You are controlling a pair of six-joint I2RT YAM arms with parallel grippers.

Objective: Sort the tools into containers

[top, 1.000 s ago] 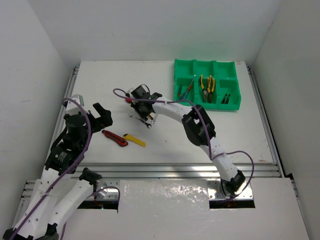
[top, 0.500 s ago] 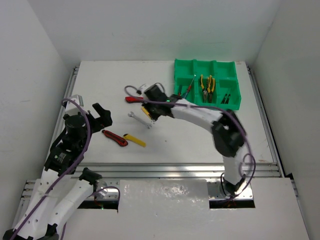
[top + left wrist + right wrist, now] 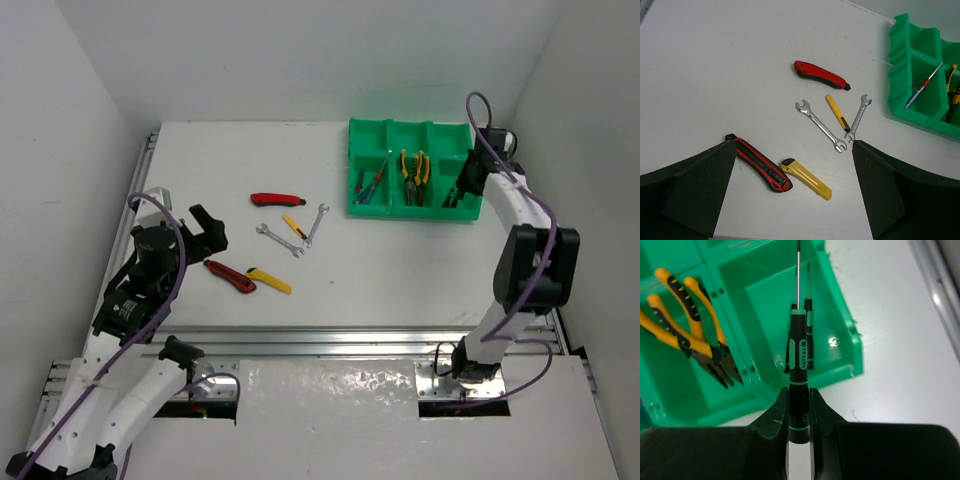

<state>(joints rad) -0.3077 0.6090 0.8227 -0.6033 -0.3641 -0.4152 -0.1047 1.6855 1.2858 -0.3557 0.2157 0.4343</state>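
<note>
Right gripper [image 3: 799,407] clamps the screwdriver [image 3: 798,352] over the tray's [image 3: 842,340] end compartment; best lower it tip-first, then release.

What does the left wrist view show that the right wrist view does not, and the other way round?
Left wrist only: the open left gripper, and on the table a red knife, a red-black knife, two yellow knives, two wrenches and, in the green tray, a red-handled screwdriver. Right wrist only: the right gripper shut on a green-black screwdriver, above a compartment holding two other screwdrivers. Both: the green tray and its yellow pliers.
</note>
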